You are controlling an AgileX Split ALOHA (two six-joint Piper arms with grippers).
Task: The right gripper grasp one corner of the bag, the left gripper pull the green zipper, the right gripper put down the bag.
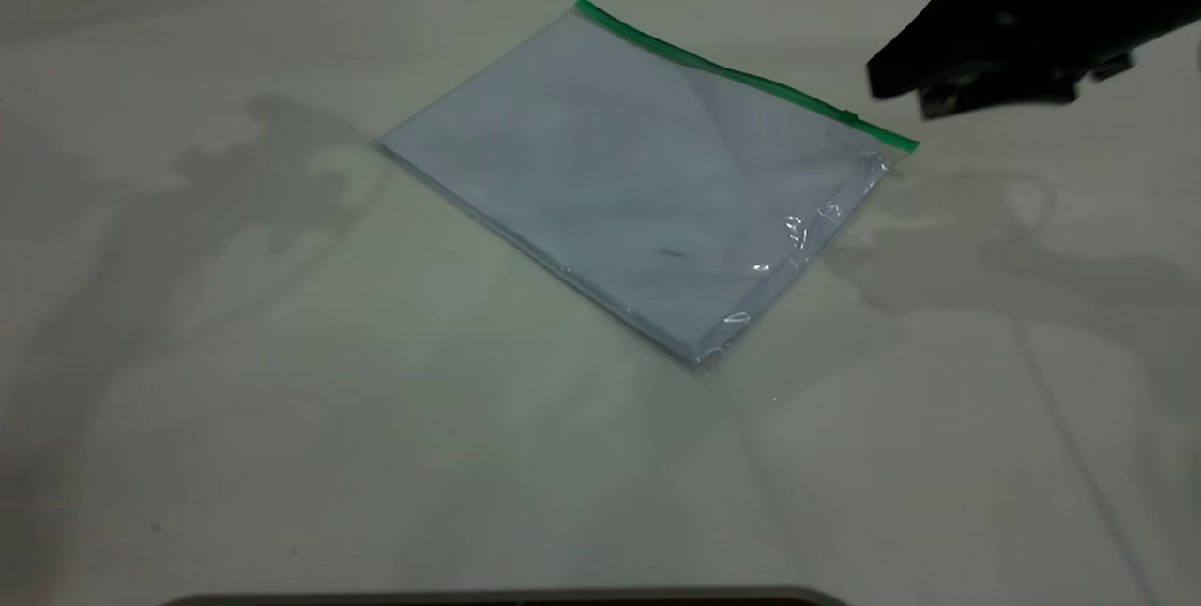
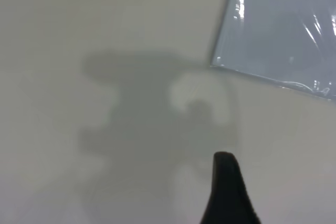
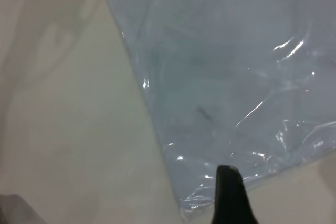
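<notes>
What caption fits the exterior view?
Bag flat on table, zipper untouched; right end effector near its corner.

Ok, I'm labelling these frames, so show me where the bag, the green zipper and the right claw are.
bag (image 1: 638, 184), exterior view, middle of its clear face.
green zipper (image 1: 741, 76), exterior view, midway along the strip on the far edge.
right claw (image 1: 901, 85), exterior view, black tip hanging just beyond the bag's zipper-end corner.

the bag (image 1: 638, 184) lies flat on the table (image 1: 281, 446), just past its middle toward 12 o'clock. the zipper (image 1: 741, 76) runs along the bag's far edge, from 11 toward 3 o'clock. the right gripper (image 1: 901, 95) hangs near the bag's 2 o'clock corner (image 1: 905, 144), apart from it.
</notes>
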